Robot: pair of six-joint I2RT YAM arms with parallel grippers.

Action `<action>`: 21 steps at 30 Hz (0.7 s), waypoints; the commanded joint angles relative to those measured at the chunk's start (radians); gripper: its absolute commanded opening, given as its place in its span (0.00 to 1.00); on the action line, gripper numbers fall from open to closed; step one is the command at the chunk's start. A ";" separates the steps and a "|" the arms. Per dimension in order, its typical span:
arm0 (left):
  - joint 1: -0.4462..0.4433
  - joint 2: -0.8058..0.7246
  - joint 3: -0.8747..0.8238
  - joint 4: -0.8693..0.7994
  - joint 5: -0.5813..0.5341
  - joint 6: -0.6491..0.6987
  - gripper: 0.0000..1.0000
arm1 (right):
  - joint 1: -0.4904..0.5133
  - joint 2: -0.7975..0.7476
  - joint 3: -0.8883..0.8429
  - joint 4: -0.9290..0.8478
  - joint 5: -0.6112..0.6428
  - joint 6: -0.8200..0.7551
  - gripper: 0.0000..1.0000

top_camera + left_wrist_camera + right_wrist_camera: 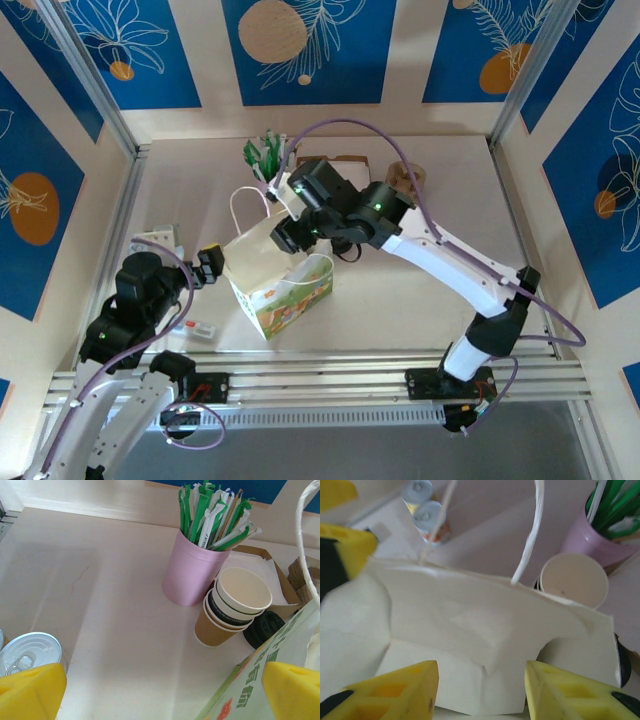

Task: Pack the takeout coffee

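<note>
The takeout coffee is hidden in every view. A white paper bag (283, 290) with green and orange print on its side stands open in the middle of the table. My right gripper (291, 236) hangs over the bag's mouth. In the right wrist view its yellow fingers (400, 690) are apart, with just the bag's white inner paper (470, 625) between them; that gripper (482, 680) is open and holds nothing. My left gripper (211, 262) is open beside the bag's left side. The bag's printed wall (250, 690) sits close to its right finger (292, 690).
A stack of lidless beige cups (235, 607) stands by a pink holder of green-wrapped straws (192, 567), with black lids (262, 627) and a brown tray (280, 580) behind the bag. Cans (30, 652) sit left of the bag. Bag handles (532, 530) rise near my right wrist.
</note>
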 commanded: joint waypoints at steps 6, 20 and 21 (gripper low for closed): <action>-0.006 -0.093 0.067 0.102 0.001 -0.003 1.00 | -0.122 -0.142 -0.037 0.072 -0.158 0.065 0.67; -0.003 0.104 0.227 0.130 -0.269 0.112 1.00 | -0.563 -0.543 -0.414 0.238 -0.045 0.191 0.99; 0.000 0.127 0.239 0.119 -0.290 0.106 1.00 | -0.605 -0.575 -0.458 0.259 -0.038 0.200 0.99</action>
